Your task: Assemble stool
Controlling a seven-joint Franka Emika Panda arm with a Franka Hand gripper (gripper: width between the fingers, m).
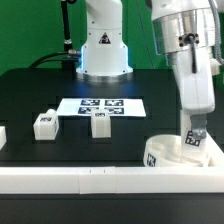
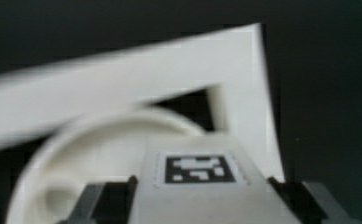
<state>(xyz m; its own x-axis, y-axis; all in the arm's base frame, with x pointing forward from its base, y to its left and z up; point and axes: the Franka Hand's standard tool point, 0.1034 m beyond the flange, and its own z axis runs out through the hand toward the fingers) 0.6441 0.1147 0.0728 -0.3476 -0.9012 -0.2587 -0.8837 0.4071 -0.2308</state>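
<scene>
A loose leg point(image 1: 44, 123) and a second leg point(image 1: 100, 122) lie on the counter point(image 1: 30, 85), well apart from the fingers point(image 2: 103, 205), toward the exterior view's left. The fingers are closed on the held leg point(image 2: 197, 170), which hangs upright with its long axis vertical. The seat point(image 1: 160, 155) lies directly below the fingers, so the coming move is judged a straight descent; contact between held leg and seat cannot be told.

Bright, even light is falling from above in the exterior view, washing out the seat point(image 1: 165, 152) and rail point(image 1: 60, 180) while the black table point(image 1: 30, 95) is swallowing detail; soft shadows are lying beside a loose leg point(image 1: 44, 123). The wrist view is blurring heavily (one end of the rail is smearing most), with only the tag point(image 2: 199, 168) on the held leg point(image 2: 199, 200) reading clearly.
</scene>
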